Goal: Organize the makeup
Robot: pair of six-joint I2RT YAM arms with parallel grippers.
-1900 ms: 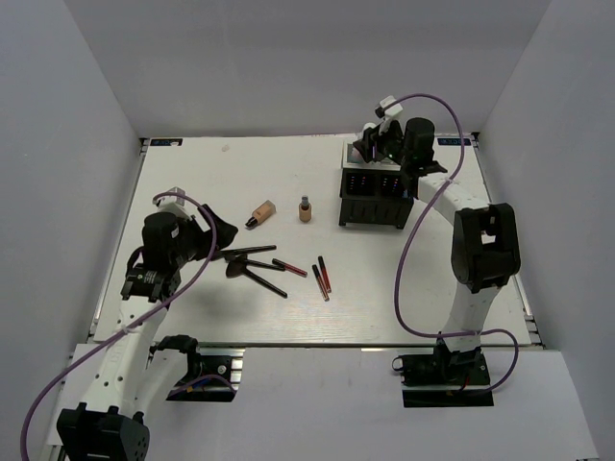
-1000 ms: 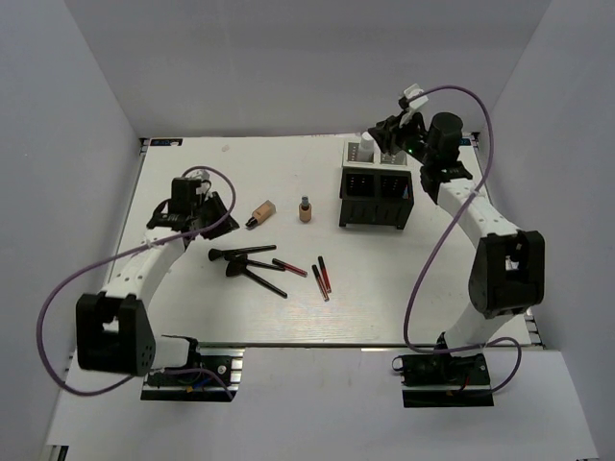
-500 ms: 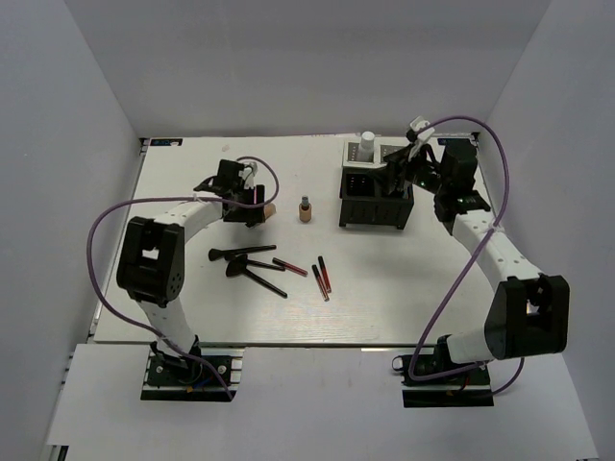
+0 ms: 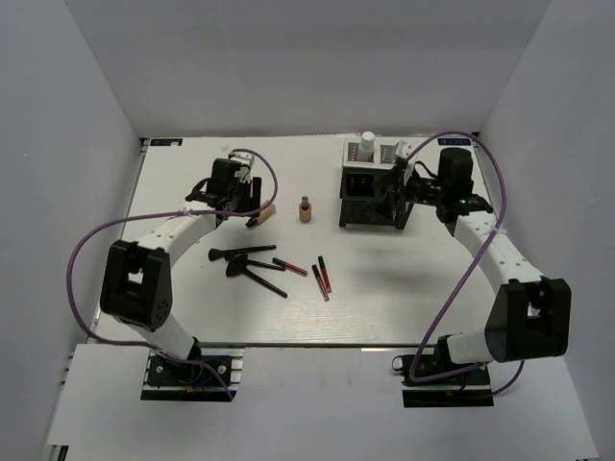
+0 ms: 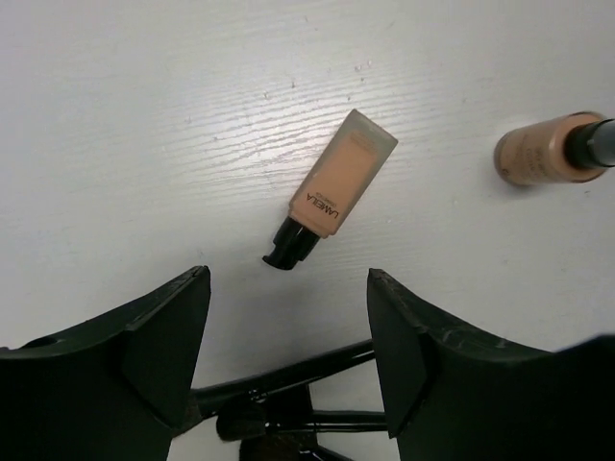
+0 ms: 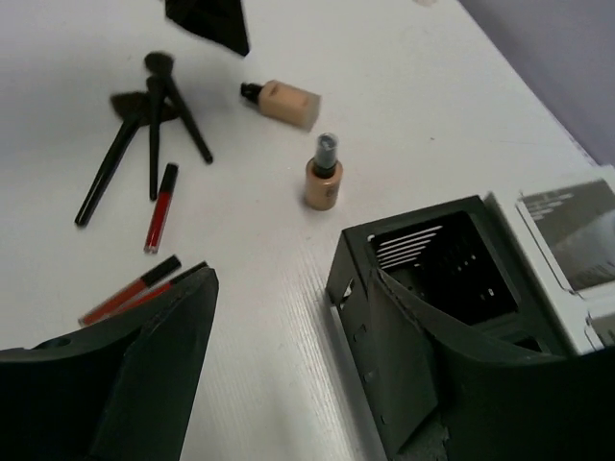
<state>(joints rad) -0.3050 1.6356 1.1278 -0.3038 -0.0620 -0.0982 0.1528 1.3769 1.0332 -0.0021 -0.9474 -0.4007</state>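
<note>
The makeup lies mid-table. A tan tube point(image 5: 332, 192) with a dark cap lies flat, and a tan bottle point(image 4: 305, 208) stands upright to its right. Black brushes point(image 4: 245, 261) and red-black pencils point(image 4: 322, 276) lie nearer the arms. A white bottle point(image 4: 367, 146) stands in the black box point(image 4: 373, 197). My left gripper point(image 5: 288, 317) hangs open just above the tube's cap end, holding nothing. My right gripper point(image 6: 288, 307) is open and empty at the box's front right corner point(image 6: 423, 259).
The box's far side has a white rim and grey compartments. The box's near compartments look dark and hollow. White walls close in the table on three sides.
The left arm swung in from the table's left side to hover over the tan tube. The right arm came from behind the box round to its front right.
</note>
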